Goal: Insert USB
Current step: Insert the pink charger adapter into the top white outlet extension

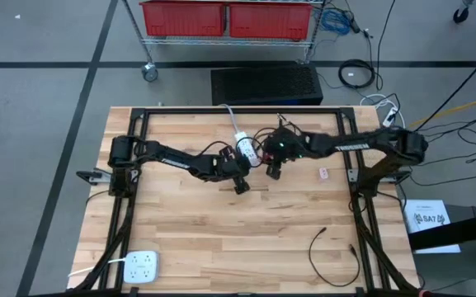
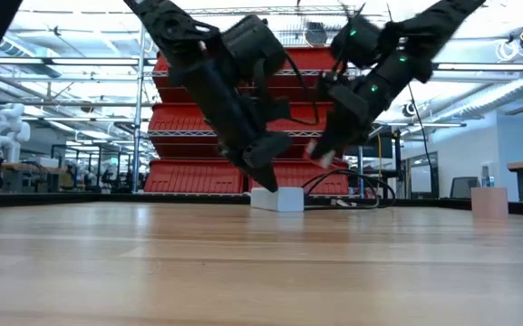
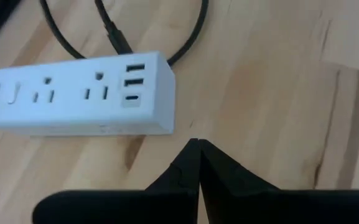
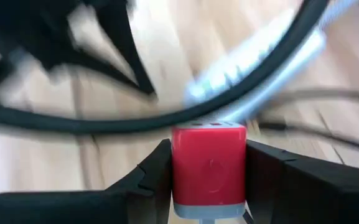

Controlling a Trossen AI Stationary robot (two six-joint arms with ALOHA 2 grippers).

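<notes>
A white power strip (image 1: 244,148) lies flat on the wooden table, with its cord running to the far edge. In the left wrist view the power strip (image 3: 79,93) shows two outlets and three USB ports (image 3: 134,81). My left gripper (image 1: 242,186) is shut and hovers just near of the strip, its tips (image 3: 198,148) empty. My right gripper (image 1: 275,170) hangs to the right of the strip, shut on a small red block-shaped plug (image 4: 208,163). In the low view both grippers, left (image 2: 266,172) and right (image 2: 323,156), are above the table. My right gripper pinches the red plug (image 4: 208,155) between its two fingers, one on each side face. The plug's end face with two slots (image 4: 207,126) points away from the wrist. In the low view the plug (image 2: 320,158) is lifted clear of the table and tilted.
Black cables (image 3: 185,43) loop beside the strip's USB end. A small pink item (image 1: 323,173) lies right of the grippers. A loose black cable (image 1: 328,252) lies at the near right and a white adapter (image 1: 141,266) at the near left corner. Bare wood fills the near middle.
</notes>
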